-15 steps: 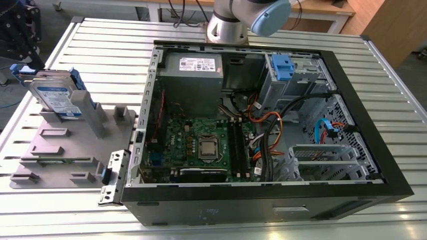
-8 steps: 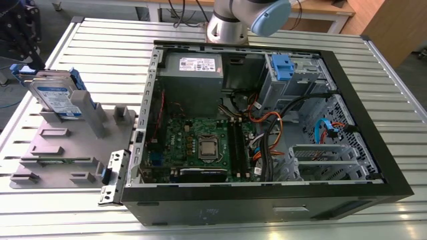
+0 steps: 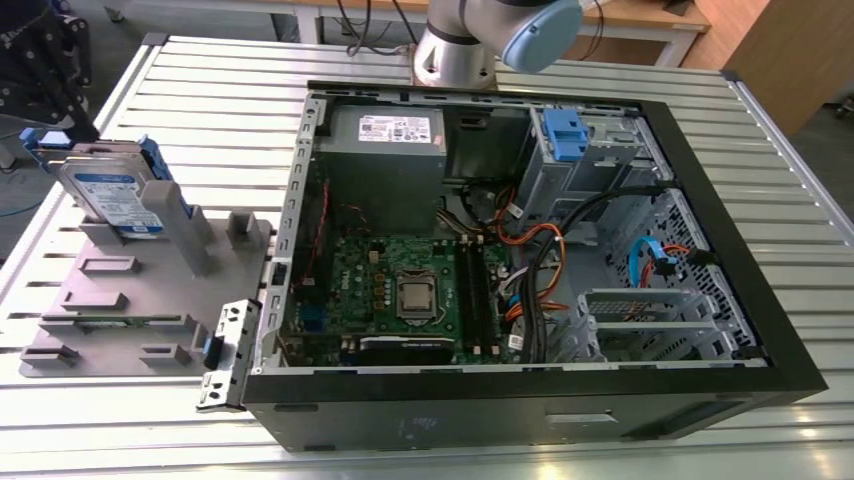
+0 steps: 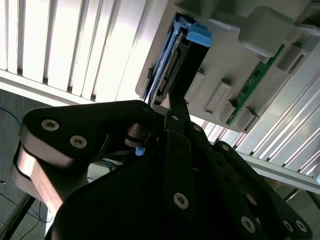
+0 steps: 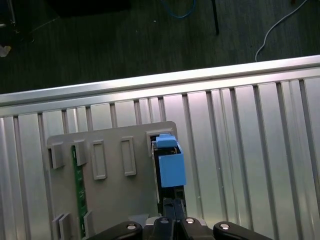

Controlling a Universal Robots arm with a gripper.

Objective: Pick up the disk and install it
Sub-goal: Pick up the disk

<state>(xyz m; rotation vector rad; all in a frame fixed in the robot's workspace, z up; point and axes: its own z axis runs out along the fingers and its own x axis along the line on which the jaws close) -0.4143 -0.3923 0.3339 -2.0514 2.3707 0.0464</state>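
Note:
The disk [image 3: 114, 195] stands on edge in a slot of the grey holder [image 3: 120, 290] at the exterior view's left, label facing out and blue rail along its far side. Both wrist views look along the disk's [image 4: 172, 65] dark narrow edge [image 5: 167, 192], which ends in a blue rail end [image 5: 170, 167]. My gripper [image 3: 54, 135] hangs over the disk's far end. Its black fingers have drawn together on that edge in both wrist views, seen as the gripper [image 4: 176, 102] and the gripper [image 5: 172, 206]. The disk still sits in its slot.
The open computer case [image 3: 534, 400] lies at the exterior view's right, with a motherboard [image 3: 400, 290], a grey power-supply box [image 3: 387, 135] and a drive cage with a blue latch [image 3: 561, 135]. A green memory stick [image 5: 77, 190] lies in the holder. Ribbed metal tabletop [image 5: 250, 150] all around.

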